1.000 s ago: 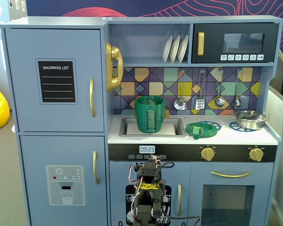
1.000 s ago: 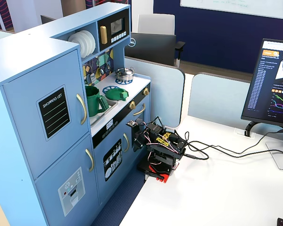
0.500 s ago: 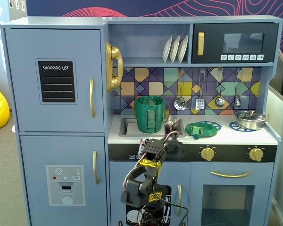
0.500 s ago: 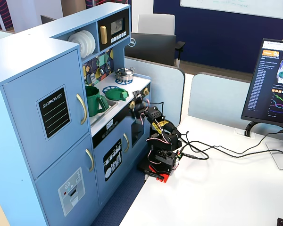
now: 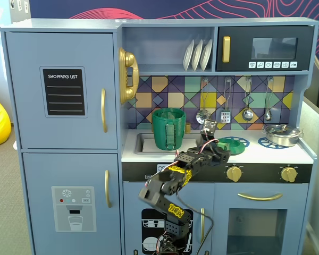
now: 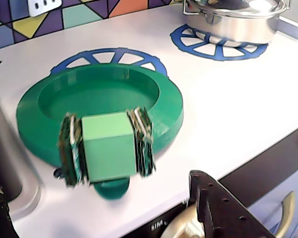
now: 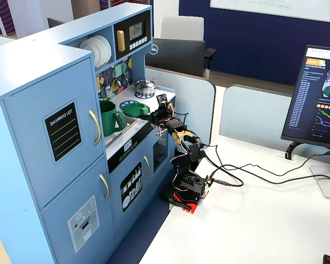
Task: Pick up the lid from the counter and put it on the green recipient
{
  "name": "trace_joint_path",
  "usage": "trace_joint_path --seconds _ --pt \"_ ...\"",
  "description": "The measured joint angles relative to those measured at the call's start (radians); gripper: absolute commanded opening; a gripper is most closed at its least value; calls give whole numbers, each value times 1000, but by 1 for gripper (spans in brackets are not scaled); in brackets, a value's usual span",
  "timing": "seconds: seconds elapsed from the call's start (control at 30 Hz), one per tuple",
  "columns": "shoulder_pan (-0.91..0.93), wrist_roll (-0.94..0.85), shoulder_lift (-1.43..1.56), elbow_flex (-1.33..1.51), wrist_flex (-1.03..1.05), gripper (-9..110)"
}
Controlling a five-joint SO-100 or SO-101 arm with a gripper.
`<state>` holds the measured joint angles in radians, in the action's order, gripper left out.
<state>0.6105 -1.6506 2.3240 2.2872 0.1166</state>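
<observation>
While its two fingers stand clear of the flanks of the square knob, the gripper (image 6: 108,148) is open at the lid (image 6: 97,111), which lies on the white worktop (image 6: 228,104) over a blue burner ring (image 6: 109,57). At two o'clock in the wrist view sits a steel pot (image 6: 236,17). At nine o'clock of the lid in a fixed view, the green recipient (image 5: 168,129) stands upright in the sink.

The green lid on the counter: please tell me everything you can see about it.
The lid is a flat round disc of matte green plastic with a raised rim around a shallow dished centre. A paler green square knob stands at its near edge in the wrist view. It lies on the white counter, partly covering a blue printed burner ring. The gripper is open around the knob, its fingers clear of both sides.
</observation>
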Motion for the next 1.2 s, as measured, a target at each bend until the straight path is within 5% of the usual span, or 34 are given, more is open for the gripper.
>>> trace_joint_path --seconds 0.5,0.63,1.2 --pt "-29 6 -333 -253 -21 35" --pt "-44 -8 -390 -305 -21 0" --pt "-107 -32 -367 -535 103 0"
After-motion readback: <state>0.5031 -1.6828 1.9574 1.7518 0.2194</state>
